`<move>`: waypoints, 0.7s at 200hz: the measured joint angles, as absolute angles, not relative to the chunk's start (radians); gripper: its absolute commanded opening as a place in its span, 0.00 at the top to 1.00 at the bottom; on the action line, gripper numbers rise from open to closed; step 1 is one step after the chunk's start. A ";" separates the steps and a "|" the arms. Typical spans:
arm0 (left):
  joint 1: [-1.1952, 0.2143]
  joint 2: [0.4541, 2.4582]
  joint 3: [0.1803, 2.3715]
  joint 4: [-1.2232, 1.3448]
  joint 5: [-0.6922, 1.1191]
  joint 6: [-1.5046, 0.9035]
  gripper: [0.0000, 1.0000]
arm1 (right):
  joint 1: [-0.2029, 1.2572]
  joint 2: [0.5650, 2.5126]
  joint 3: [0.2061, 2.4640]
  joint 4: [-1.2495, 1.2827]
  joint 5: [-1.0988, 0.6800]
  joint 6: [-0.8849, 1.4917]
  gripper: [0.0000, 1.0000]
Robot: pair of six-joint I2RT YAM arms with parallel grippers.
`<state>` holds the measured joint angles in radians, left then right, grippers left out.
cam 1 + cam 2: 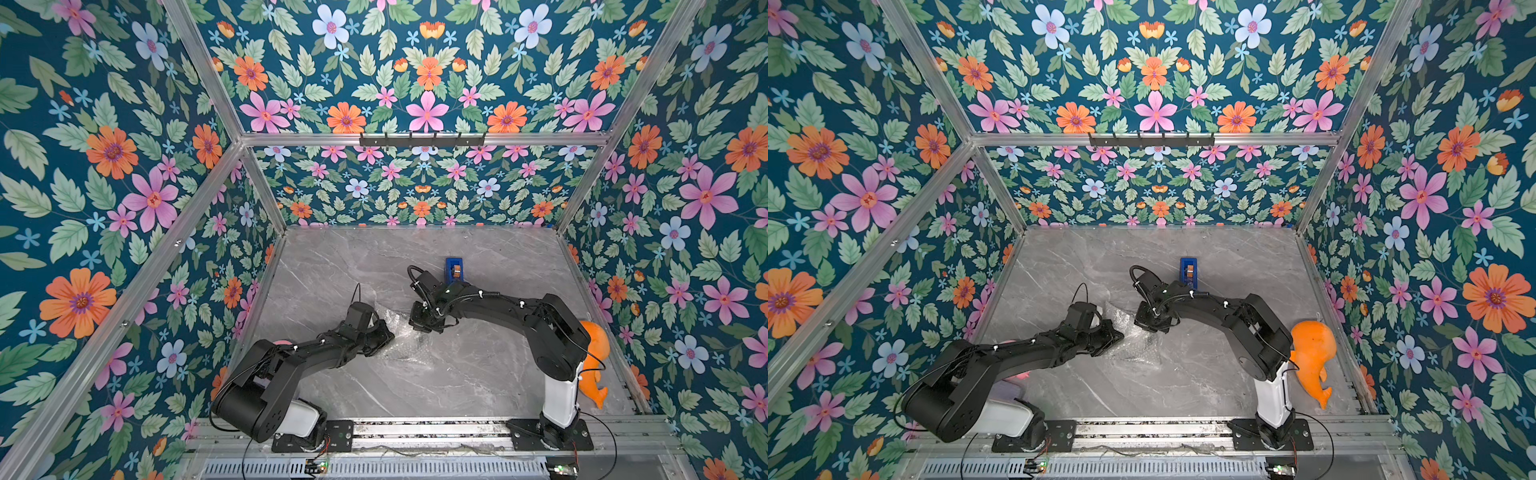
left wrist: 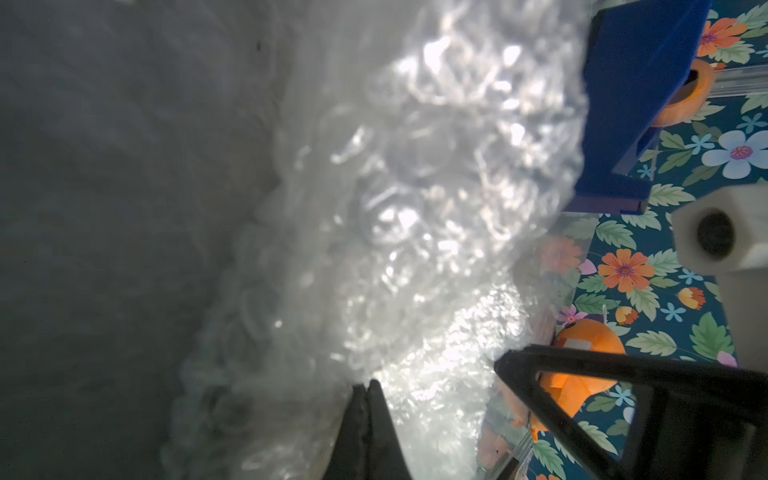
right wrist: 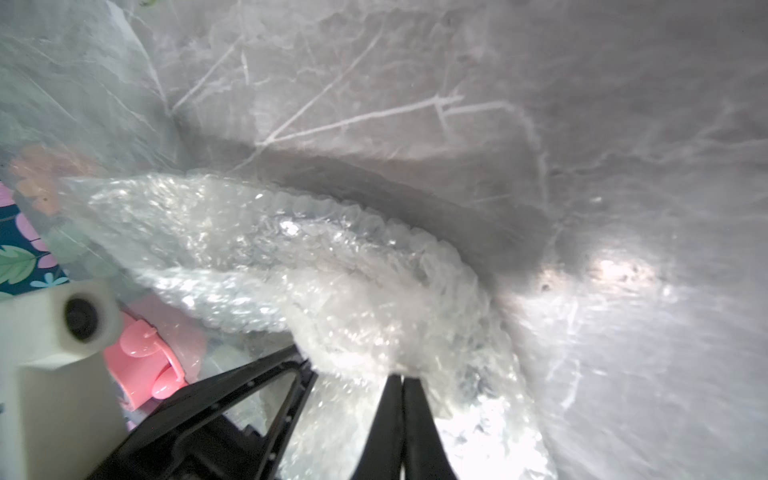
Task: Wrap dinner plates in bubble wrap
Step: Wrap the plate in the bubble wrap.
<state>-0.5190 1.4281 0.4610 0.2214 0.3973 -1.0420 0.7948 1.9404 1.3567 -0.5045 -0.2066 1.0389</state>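
So we've got the grey marble table (image 1: 478,374) with the bubble wrap (image 1: 400,337) bunched up near its middle, between the two arms. We see the orange whale toy (image 1: 1312,353) at the right edge, by the right arm's base. The left gripper (image 2: 368,384) is pinched tight on the wrap, and the right gripper (image 3: 402,376) is clamped on it too. The blue tape dispenser (image 1: 454,269) sits further back.

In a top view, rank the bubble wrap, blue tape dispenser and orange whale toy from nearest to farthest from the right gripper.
1. bubble wrap: nearest, pinched in the shut fingers of the right gripper, mid-table.
2. blue tape dispenser: next, just behind the gripper, toward the back.
3. orange whale toy: farthest, far out on the right side.
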 measured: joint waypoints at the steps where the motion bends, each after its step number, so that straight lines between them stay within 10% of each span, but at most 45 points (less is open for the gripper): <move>1: -0.519 1.428 0.462 0.220 0.396 -1.041 0.96 | 0.795 1.941 1.356 -0.504 -0.207 1.038 0.95; 108: -0.546 1.531 0.562 0.238 0.394 -1.022 0.97 | 0.805 1.953 1.343 -0.493 -0.216 1.040 0.96; 140: -0.546 1.579 0.551 0.303 0.417 -1.032 0.97 | 0.804 1.939 1.361 -0.518 -0.212 1.039 0.83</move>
<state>-0.5457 1.5795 0.5514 0.3027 0.4168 -1.0325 0.8036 1.9392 1.3613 -0.5182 -0.2123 1.0393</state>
